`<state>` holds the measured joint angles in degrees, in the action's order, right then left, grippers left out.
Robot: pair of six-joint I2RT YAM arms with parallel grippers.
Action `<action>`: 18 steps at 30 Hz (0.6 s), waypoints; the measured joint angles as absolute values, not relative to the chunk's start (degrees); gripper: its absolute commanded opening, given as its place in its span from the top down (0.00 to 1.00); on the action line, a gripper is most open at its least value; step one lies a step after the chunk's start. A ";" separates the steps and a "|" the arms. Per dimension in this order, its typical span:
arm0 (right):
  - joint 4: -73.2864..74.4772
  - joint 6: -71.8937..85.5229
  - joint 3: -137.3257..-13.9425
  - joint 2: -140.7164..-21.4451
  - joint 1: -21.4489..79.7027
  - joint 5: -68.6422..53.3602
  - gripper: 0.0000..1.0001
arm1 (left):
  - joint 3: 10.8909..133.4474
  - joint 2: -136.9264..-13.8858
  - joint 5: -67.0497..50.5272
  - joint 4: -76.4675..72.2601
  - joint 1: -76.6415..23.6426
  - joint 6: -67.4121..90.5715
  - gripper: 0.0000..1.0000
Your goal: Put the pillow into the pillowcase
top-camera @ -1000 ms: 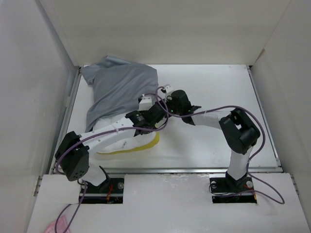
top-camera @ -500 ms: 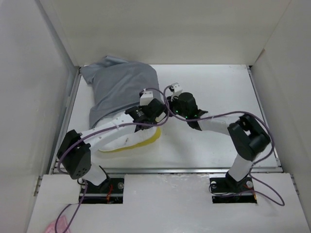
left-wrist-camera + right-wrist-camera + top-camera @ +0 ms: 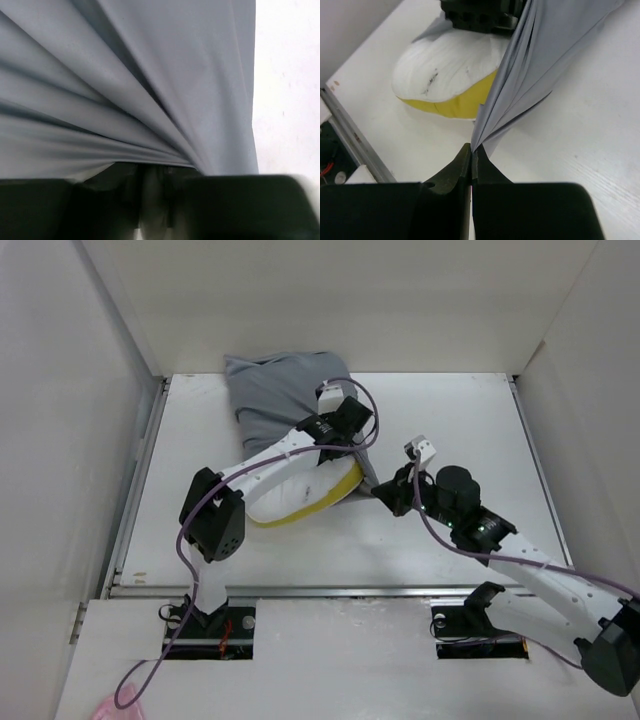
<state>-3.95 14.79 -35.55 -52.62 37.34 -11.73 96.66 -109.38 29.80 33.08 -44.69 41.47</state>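
The grey pillowcase [image 3: 285, 390] lies bunched at the back of the table, over the far part of the cream pillow [image 3: 295, 495], whose yellow edge shows at the near side. My right gripper [image 3: 383, 492] is shut on a corner of the pillowcase [image 3: 545, 50], with the fabric stretched taut from its tips [image 3: 472, 150]. The pillow [image 3: 450, 65] lies just beyond. My left gripper [image 3: 352, 435] presses against the case by the pillow's right end. Grey folds [image 3: 150, 75] drape over its fingertips [image 3: 152, 170], so its state is hidden.
White walls [image 3: 110, 360] close in the table on the left, back and right. A metal rail [image 3: 340, 590] runs along the near edge. Purple cables [image 3: 330, 440] loop off both arms. Something pink [image 3: 105, 708] lies at the bottom left, off the table.
The right gripper shut on the pillowcase corner and drew it toward the near right. The left arm swung right and farther back, and pillow and pillowcase shifted right with it.
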 measured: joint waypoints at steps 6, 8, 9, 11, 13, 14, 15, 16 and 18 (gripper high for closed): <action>3.95 14.85 -35.73 -55.57 37.60 -6.42 1.00 | 94.70 -109.27 25.39 30.39 -45.10 38.26 0.00; 6.57 15.05 -36.18 -58.54 37.87 -4.03 1.00 | 90.91 -107.90 23.97 27.97 -46.24 37.34 0.00; 8.03 15.27 -36.45 -59.92 37.98 -2.74 1.00 | 88.31 -106.54 23.18 27.00 -46.89 36.86 0.00; 10.83 15.86 -37.21 -62.19 38.09 -0.14 0.88 | 83.46 -102.83 21.85 26.72 -48.62 35.94 0.00; 13.26 16.47 -38.17 -63.51 38.35 2.39 0.77 | 79.64 -98.26 20.95 26.98 -50.30 35.81 0.00; 14.39 16.73 -38.48 -63.70 38.37 3.99 0.74 | 77.89 -95.42 20.36 27.51 -51.24 35.79 0.00; 15.40 16.80 -39.13 -63.83 38.46 5.34 0.72 | 76.29 -92.33 19.57 28.16 -52.01 35.79 0.00; 16.49 16.95 -39.75 -63.86 38.46 6.98 0.68 | 74.56 -88.99 18.68 28.56 -52.73 35.90 0.00; 18.09 17.39 -40.93 -63.86 38.46 10.46 0.62 | 71.61 -82.15 16.91 29.76 -53.98 36.05 0.00</action>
